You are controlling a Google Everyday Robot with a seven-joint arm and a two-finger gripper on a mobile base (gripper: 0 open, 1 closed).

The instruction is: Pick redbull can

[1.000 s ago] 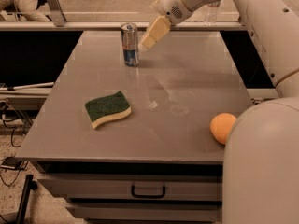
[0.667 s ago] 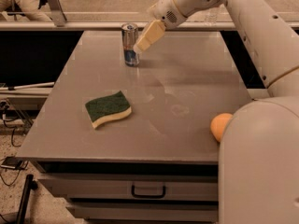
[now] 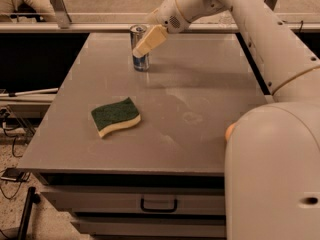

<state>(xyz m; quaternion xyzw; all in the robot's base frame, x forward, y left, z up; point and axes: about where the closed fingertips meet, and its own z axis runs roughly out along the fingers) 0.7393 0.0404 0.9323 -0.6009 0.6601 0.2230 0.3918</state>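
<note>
The redbull can [image 3: 141,62] is slim, silver and blue, and stands upright near the far left part of the grey table [image 3: 200,84]. My gripper [image 3: 142,48] reaches in from the upper right on a long white arm. Its cream-coloured tip lies across the can's upper half in the camera view and hides part of it. The can rests on the table.
A green and yellow sponge [image 3: 116,116] lies on the table's front left. An orange [image 3: 229,132] peeks out at the right, mostly hidden by my white body [image 3: 272,174]. Drawers with a handle [image 3: 158,204] sit under the tabletop. A rail runs behind the table.
My gripper has moved left toward the can, from just right of it to overlapping its upper half. The can, sponge and orange have not moved.
</note>
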